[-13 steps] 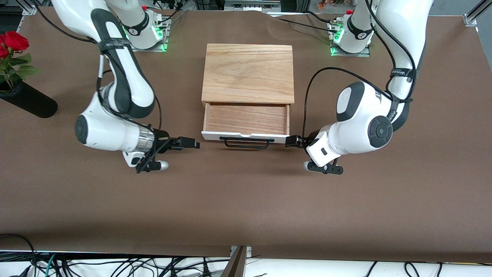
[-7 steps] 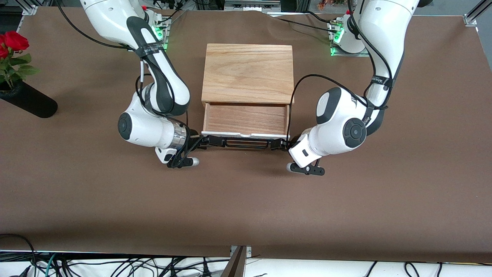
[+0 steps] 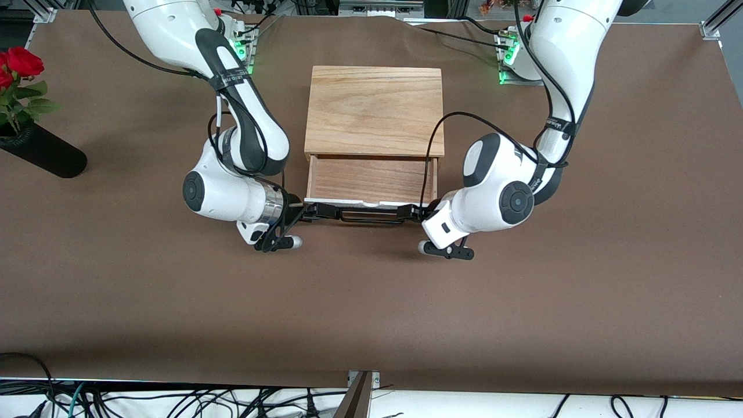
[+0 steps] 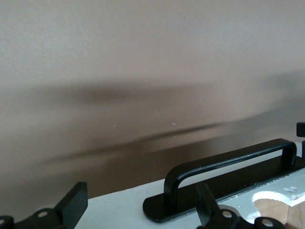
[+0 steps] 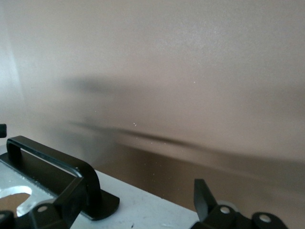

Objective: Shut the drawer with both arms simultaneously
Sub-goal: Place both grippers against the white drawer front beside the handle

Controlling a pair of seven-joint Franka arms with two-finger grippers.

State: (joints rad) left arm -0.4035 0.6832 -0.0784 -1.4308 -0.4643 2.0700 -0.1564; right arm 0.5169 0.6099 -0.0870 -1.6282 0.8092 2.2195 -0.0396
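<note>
Drawer (image 3: 371, 180) stands pulled out of the box (image 3: 374, 110) at mid-table, its white front facing the front camera; both grippers sit low at that front, one at each end of the handle (image 3: 371, 216). Left gripper (image 3: 419, 213) is at the end toward the left arm's side, fingers (image 4: 71, 207) spread and holding nothing; right gripper (image 3: 316, 212) mirrors it at the right arm's end, fingers (image 5: 202, 195) likewise apart and empty.

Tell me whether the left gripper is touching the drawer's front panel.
Cannot tell. The front view puts the left gripper right at the drawer front, by its handle, but neither that view nor the left wrist view shows contact or a gap.
</note>
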